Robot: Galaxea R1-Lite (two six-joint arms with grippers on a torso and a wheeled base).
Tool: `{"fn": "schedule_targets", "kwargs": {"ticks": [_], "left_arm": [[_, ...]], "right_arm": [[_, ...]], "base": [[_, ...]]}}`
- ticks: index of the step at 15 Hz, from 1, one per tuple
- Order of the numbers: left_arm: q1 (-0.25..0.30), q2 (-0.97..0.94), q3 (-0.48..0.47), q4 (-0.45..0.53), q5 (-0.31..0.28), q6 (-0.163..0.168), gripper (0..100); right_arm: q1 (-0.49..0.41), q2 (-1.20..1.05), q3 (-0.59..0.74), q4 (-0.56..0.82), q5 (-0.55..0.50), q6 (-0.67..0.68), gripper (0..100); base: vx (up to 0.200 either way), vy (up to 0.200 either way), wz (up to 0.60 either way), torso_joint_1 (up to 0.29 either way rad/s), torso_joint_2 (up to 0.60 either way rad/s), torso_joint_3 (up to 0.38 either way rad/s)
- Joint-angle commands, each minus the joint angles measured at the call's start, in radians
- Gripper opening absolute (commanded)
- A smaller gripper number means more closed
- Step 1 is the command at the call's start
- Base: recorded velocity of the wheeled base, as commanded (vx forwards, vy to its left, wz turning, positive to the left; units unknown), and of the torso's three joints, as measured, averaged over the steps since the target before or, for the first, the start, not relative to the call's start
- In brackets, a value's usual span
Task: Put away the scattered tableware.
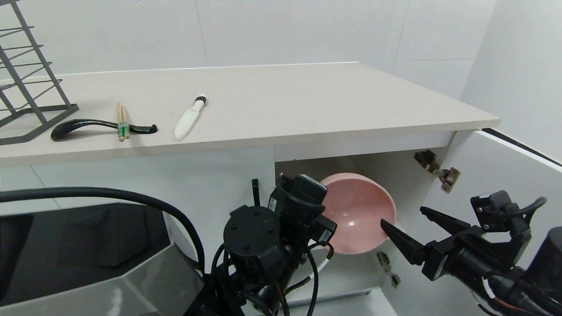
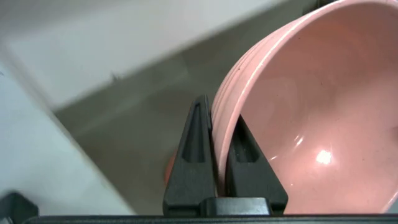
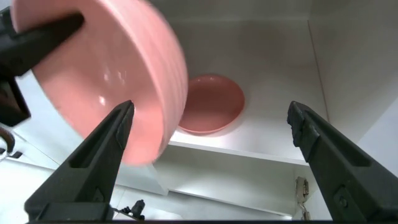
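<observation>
Head view, pink bowl (image 1: 358, 215): held tipped on edge in the mouth of the open cabinet (image 1: 395, 175) below the surface (image 1: 285, 92), its hollow facing out toward the robot.
Left wrist view, left gripper (image 2: 219, 121): jaws closed onto the bowl's rim, one finger against the ribbed outer wall and the other inside the hollow, so that the rim runs between them.
Left arm pose: extended forward and low, with the wrist level with the cabinet opening and the bowl on its far side.
Right side, right gripper (image 1: 401, 216): jaws spread wide and holding nothing; the tips point into the cabinet just beside the bowl's right edge. Whether they touch it cannot be told.
Right arm pose: low, extended in from the right, beside the swung-open door (image 1: 500, 175).
Right wrist view, pink plate (image 3: 214, 102): lies flat on the cabinet shelf (image 3: 261, 146), deeper in than the bowl and apart from it.
Surface, left part: black ladle (image 1: 83, 126) lying flat; chopsticks (image 1: 122, 123) laid across its handle; white knife (image 1: 189, 117) just to their right, apart from both.
Surface, far left: wire rack (image 1: 30, 87) standing near the ladle's scoop end.
Count: one bowl, one plate, one ladle, one pair of chopsticks (two sticks), one knife, one rack, two grippers.
</observation>
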Motion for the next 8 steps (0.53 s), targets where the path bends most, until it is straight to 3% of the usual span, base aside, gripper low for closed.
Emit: {"fn": "schedule_targets", "kwargs": {"ticks": [1,7,8], "left_arm": [[-0.009,0.035,-0.005,-0.022,-0.001,0.017,0],[-0.027,0.047,-0.029,-0.022,-0.001,0.021,0],[-0.027,0.049,-0.038,-0.022,-0.003,0.021,0]], "right_arm": [[-0.003,0.003,0.000,0.000,0.000,0.002,100],[-0.007,0.003,0.000,-0.002,0.000,0.004,100],[-0.007,0.003,0.000,-0.002,0.000,0.004,0]], "base": [[0.000,0.000,0.00,0.000,0.00,0.000],[0.000,0.000,0.00,0.000,0.00,0.000],[0.000,0.000,0.00,0.000,0.00,0.000]]}}
